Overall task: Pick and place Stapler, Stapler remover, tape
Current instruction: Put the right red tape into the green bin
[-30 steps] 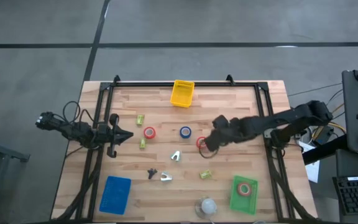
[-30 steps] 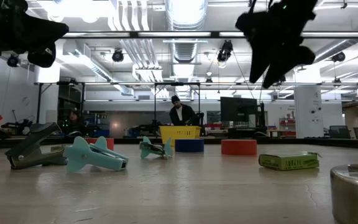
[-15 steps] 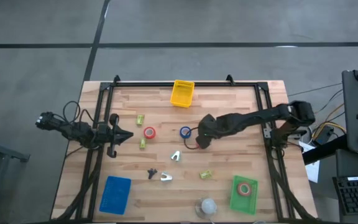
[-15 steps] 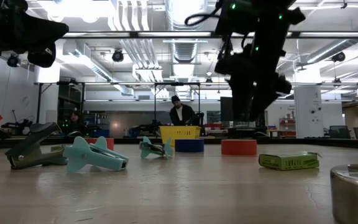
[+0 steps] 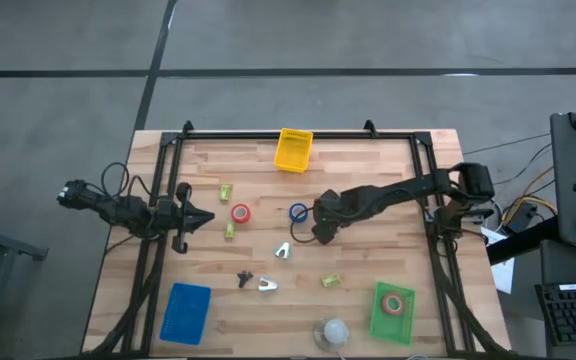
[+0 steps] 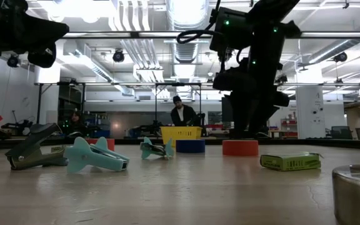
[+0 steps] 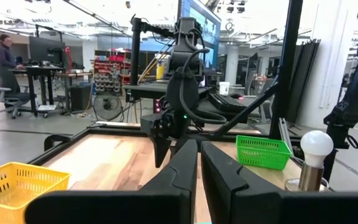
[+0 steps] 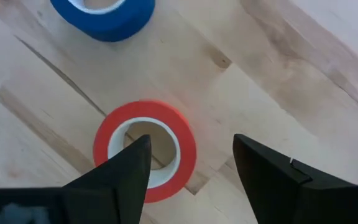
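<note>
My right gripper [image 8: 191, 167] is open and points down just above a red tape roll [image 8: 185, 144] lying flat at the table's middle [image 6: 240, 148]. One finger stands over the roll's hole and the other beyond its outer wall; I see no touch. A blue tape roll [image 5: 298, 211] lies just beyond it, and another red roll [image 5: 240, 213] lies farther left. A pinkish roll [image 5: 394, 305] sits in the green tray [image 5: 378, 325]. Small yellow-green staple boxes [image 5: 331, 281] and staple removers [image 5: 283, 250] lie scattered. My left gripper [image 7: 197, 163] waits shut at the table's left.
A yellow tray [image 5: 293, 150] stands at the far edge and a blue tray [image 5: 188, 310] at the near left. A white ball-like object on a metal base [image 5: 334, 331] stands at the near edge. A black frame [image 5: 278, 134] borders the table.
My right gripper has gone down and toward the table's left, tipping more steeply downward, and now stands over the red roll at the middle. The rolls, staple boxes and removers have stayed where they were.
</note>
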Available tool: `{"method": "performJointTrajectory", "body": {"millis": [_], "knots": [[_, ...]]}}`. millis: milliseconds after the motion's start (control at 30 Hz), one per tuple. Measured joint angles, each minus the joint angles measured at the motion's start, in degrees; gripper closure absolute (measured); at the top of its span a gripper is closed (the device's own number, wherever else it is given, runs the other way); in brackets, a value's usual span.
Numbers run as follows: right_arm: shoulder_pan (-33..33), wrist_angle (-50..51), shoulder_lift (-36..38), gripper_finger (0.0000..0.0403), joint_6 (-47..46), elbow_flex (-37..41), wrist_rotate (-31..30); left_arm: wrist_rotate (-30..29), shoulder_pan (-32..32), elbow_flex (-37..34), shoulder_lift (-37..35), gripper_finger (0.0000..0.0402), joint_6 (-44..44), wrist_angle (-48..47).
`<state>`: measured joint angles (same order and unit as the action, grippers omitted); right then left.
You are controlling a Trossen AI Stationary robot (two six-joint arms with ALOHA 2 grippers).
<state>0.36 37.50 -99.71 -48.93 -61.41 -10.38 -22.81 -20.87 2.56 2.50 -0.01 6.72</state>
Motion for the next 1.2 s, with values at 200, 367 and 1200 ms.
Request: {"method": "performJointTrajectory", "body": {"millis": [200, 367, 1200], "knots": [[-0.04, -1.14, -0.01, 0.0196, -0.35, 0.81, 0.10, 0.00, 0.00, 0.01, 0.00, 0.0376, 0.01, 0.00], [0.13, -5.53, -0.01, 0.0198, -1.02, 3.02, 1.43, 0.00, -0.01, 0.01, 0.00, 0.0376, 0.01, 0.00], [0.53, -3.92, 1.13, 0.0379, 4.96, 4.50, 9.19, 0.00, 0.01, -0.01, 0.00, 0.0376, 0.00, 0.02]]}}
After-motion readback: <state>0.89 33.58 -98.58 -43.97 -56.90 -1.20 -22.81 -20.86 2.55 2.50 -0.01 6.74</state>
